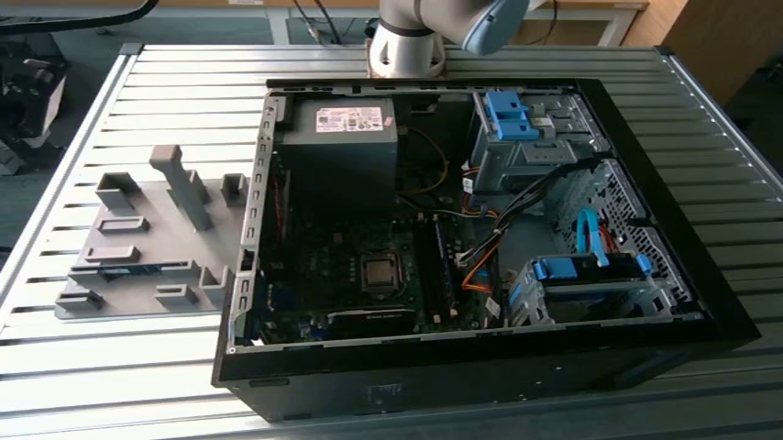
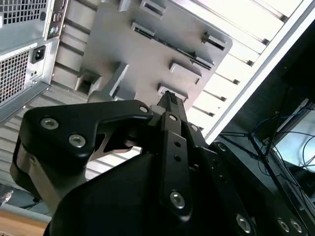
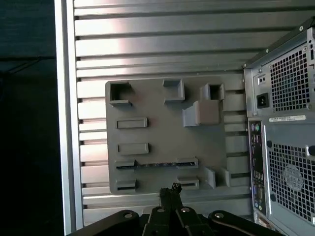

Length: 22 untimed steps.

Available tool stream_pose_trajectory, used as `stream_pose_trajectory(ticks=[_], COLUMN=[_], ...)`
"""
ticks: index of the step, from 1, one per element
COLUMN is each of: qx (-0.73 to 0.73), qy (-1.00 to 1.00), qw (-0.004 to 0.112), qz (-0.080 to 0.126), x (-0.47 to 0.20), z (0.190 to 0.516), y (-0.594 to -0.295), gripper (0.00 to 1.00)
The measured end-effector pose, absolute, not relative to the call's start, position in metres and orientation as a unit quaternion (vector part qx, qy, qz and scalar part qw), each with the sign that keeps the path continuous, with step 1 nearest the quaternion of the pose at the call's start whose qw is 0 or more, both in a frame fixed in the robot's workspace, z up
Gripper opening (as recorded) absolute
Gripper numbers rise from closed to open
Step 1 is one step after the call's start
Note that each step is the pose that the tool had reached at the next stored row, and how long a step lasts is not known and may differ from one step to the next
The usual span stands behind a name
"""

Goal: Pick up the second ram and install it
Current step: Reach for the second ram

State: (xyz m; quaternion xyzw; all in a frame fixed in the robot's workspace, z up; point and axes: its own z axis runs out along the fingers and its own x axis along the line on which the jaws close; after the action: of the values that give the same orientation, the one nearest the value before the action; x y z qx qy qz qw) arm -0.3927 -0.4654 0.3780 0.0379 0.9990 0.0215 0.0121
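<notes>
Tabletop [image 1: 123,385]: slatted metal. It carries the fixture plate toward the exterior view's left and the computer case toward its right.
Fixture plate [image 1: 147,234]: grey, with raised blocks and shallow pockets.
Second ram [image 3: 157,164]: it stands on its long edge in a slot of the fixture plate, between two end blocks. In the first wrist view only its thin dark upper edge shows.
Handling: I judge the second ram to be light, thin and stiff, but brittle under bending. Its chips and contact edge should not be squeezed or scraped.
Hold point: I judge the middle of the exposed upper edge to be best, with one pad flat on each board face so the stick hangs level. The end blocks crowd both ends.
Claw [image 3: 170,189]: mine hangs over the fixture plate, clear of it and aimed near the second ram. The tips appear pressed together with nothing between them.
Computer case [image 1: 490,362]: it lies open on its side. The long black memory slots [image 1: 437,266] run just to the exterior view's right of the CPU socket [image 1: 380,272].
</notes>
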Motion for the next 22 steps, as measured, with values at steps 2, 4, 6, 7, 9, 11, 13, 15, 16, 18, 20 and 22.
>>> stream_pose_trajectory(ticks=[2, 4, 6, 7, 9, 11, 13, 15, 16, 18, 20, 22], qx=[0.038, 0.038, 0.038, 0.038, 0.038, 0.038, 0.038, 0.038, 0.038, 0.038, 0.038, 0.038], qy=[0.999, 0.999, 0.999, 0.999, 0.999, 0.999, 0.999, 0.999, 0.999, 0.999, 0.999, 0.999], qw=[0.012, 0.012, 0.012, 0.012, 0.012, 0.012, 0.012, 0.012, 0.012, 0.012, 0.012, 0.012], qz=[0.022, 0.022, 0.022, 0.022, 0.022, 0.022, 0.022, 0.022, 0.022, 0.021, 0.022, 0.022], x=[-0.398, -0.403, -0.399, -0.395, -0.392, -0.391, -0.39, -0.389, -0.388, -0.387, -0.386, -0.385], z=[0.377, 0.377, 0.376, 0.375, 0.375, 0.375, 0.375, 0.375, 0.375, 0.375, 0.375, 0.375], y=[-0.468, -0.471, -0.471, -0.471, -0.471, -0.471, -0.471, -0.471, -0.471, -0.471, -0.471, -0.471], gripper=[0.1, 0.1, 0.1, 0.1, 0.1, 0.1, 0.1, 0.1, 0.1, 0.1, 0.1, 0.1])
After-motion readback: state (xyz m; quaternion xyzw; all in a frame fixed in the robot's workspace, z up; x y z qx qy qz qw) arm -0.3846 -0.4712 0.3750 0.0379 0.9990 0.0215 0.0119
